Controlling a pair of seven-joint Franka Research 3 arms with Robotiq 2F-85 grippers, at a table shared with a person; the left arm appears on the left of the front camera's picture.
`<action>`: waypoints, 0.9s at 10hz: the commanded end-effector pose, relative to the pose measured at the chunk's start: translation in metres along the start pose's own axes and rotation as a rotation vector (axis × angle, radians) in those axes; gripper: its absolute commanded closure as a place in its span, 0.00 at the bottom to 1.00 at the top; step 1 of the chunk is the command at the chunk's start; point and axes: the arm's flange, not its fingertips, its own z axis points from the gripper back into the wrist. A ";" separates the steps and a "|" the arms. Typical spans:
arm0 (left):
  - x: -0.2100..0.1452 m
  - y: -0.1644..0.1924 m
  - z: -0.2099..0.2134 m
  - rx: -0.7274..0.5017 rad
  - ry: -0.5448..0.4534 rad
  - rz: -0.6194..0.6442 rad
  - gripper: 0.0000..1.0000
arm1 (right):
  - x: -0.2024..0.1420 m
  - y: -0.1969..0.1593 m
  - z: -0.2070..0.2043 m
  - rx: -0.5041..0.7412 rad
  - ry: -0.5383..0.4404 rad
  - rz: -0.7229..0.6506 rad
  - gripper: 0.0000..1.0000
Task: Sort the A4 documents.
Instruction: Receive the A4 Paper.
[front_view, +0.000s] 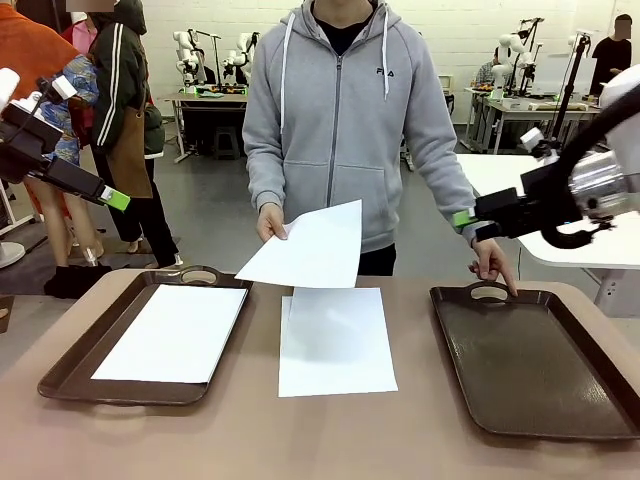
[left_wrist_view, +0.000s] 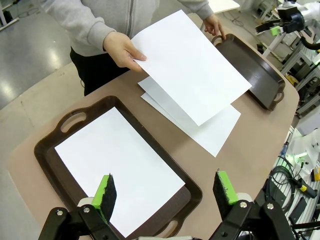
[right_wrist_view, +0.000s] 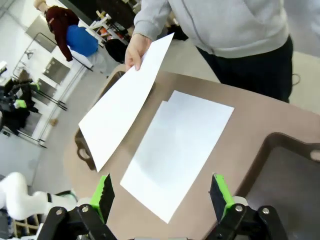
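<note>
Brown L tray (front_view: 85, 345) w/ one A4 sheet (front_view: 175, 332); L claw (left_wrist_view: 164, 179), R claw (right_wrist_view: 161, 184) wide open, empty

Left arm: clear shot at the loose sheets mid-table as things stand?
Likely yes, at their near end. The left gripper hangs open, and the loose sheets lie bare on the robot's side. The person's hand holds a raised sheet over their far end, blocking that part.

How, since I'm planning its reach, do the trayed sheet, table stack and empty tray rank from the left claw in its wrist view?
1. Trayed sheet, just ahead of the left claw.
2. Table stack, mid-table.
3. Empty tray, far end.
</note>
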 end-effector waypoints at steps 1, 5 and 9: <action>0.000 -0.001 0.000 0.002 0.002 -0.001 0.00 | 0.018 -0.019 -0.036 0.065 0.017 -0.075 0.00; 0.000 -0.001 0.000 0.002 0.002 -0.001 0.00 | 0.030 -0.021 -0.112 0.178 0.111 -0.173 0.00; 0.000 -0.001 0.000 0.002 0.002 -0.001 0.00 | 0.037 -0.009 -0.172 0.257 0.153 -0.227 0.00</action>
